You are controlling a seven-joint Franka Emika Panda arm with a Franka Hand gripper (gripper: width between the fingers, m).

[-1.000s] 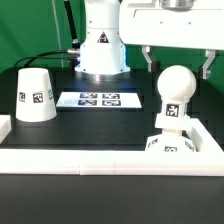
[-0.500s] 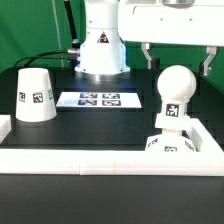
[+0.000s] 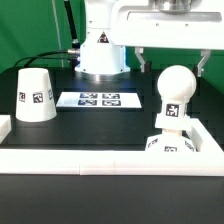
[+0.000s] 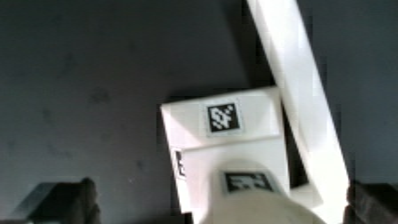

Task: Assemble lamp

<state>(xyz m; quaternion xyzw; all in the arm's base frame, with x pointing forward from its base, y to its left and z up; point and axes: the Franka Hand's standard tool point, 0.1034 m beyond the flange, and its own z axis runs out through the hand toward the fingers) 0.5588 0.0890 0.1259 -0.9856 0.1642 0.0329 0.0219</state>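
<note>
The white ball-shaped bulb (image 3: 176,86) stands upright on its stem in the small blocky base (image 3: 168,142), at the exterior view's right. The truncated-cone shade (image 3: 34,96) stands alone at the left. My gripper (image 3: 172,62) hovers just above the bulb, open and empty, with one finger on each side of the ball and not touching it. In the wrist view the base (image 4: 222,118) and the blurred bulb (image 4: 242,188) lie between my dark fingertips (image 4: 61,202).
The marker board (image 3: 100,99) lies flat in front of the robot's body (image 3: 101,45). A white raised wall (image 3: 100,160) runs along the table's front and right sides, close beside the base; it also shows in the wrist view (image 4: 295,70).
My gripper has shifted slightly toward the exterior view's left above the bulb. The bulb, base and shade have not moved.
</note>
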